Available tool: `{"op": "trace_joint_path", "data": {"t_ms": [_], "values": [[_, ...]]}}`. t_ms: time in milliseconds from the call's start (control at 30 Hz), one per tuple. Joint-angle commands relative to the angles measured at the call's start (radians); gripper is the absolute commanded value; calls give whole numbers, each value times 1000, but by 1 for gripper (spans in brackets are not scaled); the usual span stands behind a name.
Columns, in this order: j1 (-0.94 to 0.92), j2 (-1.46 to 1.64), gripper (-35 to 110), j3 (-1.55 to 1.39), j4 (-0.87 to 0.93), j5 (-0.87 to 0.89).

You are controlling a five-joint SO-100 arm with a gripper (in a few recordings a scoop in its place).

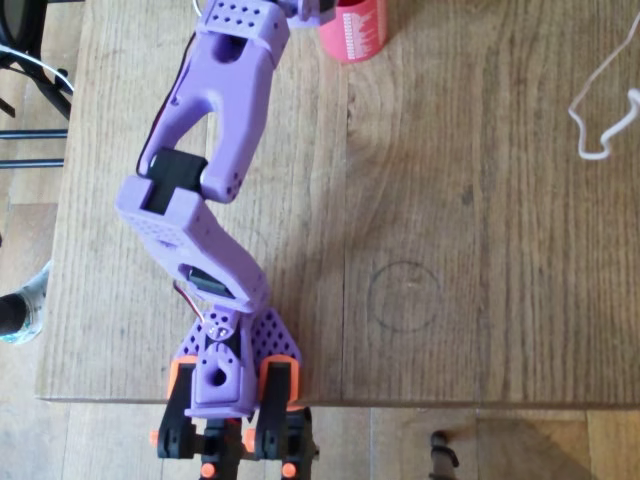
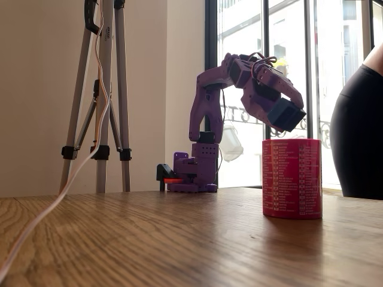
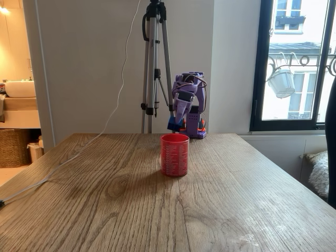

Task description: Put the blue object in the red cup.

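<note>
You have one red cup (image 3: 174, 154) standing on the table (image 3: 220, 199) just below your claw (image 3: 175, 124); one blue object (image 3: 173, 124) sits clamped in it; one tripod (image 3: 154, 68) stands behind.

The red cup (image 3: 174, 154) stands upright on the wooden table, white print running down its side. The blue brick (image 2: 286, 115) hangs tilted just above the cup's rim, held in the gripper (image 3: 175, 124).
</note>
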State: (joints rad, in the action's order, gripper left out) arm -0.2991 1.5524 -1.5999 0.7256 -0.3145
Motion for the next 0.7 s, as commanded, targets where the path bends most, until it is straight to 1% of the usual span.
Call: {"op": "trace_joint_path", "data": {"t_ms": [0,67,133,200,267,333,433,600,633,667], "values": [[-8,17,1,17,-20,-15],[-6,15,2,17,-17,-18],[-6,15,20,17,3,-21],[-8,15,33,18,25,-28],[-6,15,43,20,51,-34],[-6,15,47,21,72,-32],[-6,15,47,21,83,-32],[-11,17,42,23,83,-46],[-11,18,36,23,83,-63],[-11,20,9,23,77,-91]]}}
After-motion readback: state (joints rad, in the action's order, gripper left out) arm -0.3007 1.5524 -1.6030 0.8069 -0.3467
